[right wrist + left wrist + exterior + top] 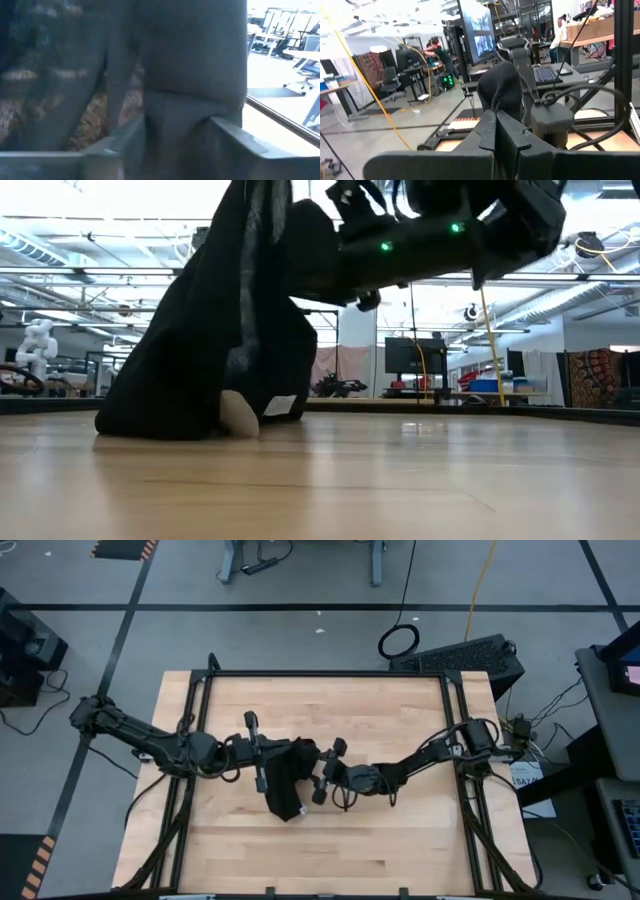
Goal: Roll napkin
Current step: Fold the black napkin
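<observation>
Left gripper [262, 752] pinched tight on a fold of the napkin [284, 780], lifting the black cloth over the middle of the wooden table [400, 840]. Right gripper [322, 772] just beside, pressed against the cloth's other side; cannot tell whether gripping. Napkin's lower edge with small white tag [279, 407] resting on the tabletop.

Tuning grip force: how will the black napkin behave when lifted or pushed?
Likely floppy: the napkin hangs in folds from above, its lower edge pooled on the table. Probably light, since it drapes thinly. Pushed, it would probably bunch rather than slide whole.
</observation>
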{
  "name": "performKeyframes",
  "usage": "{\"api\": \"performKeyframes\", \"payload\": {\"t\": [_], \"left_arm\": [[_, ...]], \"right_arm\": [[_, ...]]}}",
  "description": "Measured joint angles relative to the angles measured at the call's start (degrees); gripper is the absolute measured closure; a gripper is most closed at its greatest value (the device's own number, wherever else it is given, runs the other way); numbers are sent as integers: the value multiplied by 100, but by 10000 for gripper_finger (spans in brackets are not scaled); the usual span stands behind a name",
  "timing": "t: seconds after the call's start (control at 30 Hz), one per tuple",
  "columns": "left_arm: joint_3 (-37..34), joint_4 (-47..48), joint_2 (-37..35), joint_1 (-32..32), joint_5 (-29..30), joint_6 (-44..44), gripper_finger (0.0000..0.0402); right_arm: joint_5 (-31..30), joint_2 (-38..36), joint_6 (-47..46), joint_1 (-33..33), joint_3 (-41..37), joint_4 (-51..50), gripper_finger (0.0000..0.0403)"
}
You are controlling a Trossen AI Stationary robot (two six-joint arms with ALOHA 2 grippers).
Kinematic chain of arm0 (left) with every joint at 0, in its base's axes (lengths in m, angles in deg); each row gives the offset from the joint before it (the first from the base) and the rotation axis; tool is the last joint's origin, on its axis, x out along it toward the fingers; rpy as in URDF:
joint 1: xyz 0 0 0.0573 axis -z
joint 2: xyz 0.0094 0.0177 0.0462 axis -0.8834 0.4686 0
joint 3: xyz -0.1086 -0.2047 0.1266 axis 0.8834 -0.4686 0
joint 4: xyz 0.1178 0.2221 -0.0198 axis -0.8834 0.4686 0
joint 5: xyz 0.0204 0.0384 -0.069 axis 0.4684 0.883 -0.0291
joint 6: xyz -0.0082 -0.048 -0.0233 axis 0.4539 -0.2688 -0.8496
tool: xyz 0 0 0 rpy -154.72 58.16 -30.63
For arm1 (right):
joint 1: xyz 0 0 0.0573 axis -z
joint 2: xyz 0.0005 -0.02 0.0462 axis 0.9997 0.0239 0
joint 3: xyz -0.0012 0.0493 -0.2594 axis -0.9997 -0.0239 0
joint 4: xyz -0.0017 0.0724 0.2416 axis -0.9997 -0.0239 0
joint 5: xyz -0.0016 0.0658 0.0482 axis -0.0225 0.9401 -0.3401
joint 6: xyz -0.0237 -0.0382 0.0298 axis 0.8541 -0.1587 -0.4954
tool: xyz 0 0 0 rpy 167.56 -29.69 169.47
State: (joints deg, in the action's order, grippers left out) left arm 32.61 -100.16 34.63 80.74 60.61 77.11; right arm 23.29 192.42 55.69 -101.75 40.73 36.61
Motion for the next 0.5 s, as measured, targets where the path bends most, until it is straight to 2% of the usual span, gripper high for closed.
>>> {"api": "performKeyframes", "payload": {"t": [0.13,0.2,0.23,0.37,0.5], "left_arm": [[0,329,5,12,-9,-145,392],[0,626,3,12,-11,-283,391],[0,775,8,12,-9,-321,391],[0,1191,7,8,-7,-380,390],[0,1509,9,-1,-7,-624,389]], "right_arm": [[-407,-84,48,-21,236,-968,330],[-424,-238,55,-47,302,-1482,380],[-420,-350,45,-63,316,-1710,390],[-370,-844,-393,-166,318,-2923,387],[-10,-1424,-844,-271,316,-4298,399]]}}
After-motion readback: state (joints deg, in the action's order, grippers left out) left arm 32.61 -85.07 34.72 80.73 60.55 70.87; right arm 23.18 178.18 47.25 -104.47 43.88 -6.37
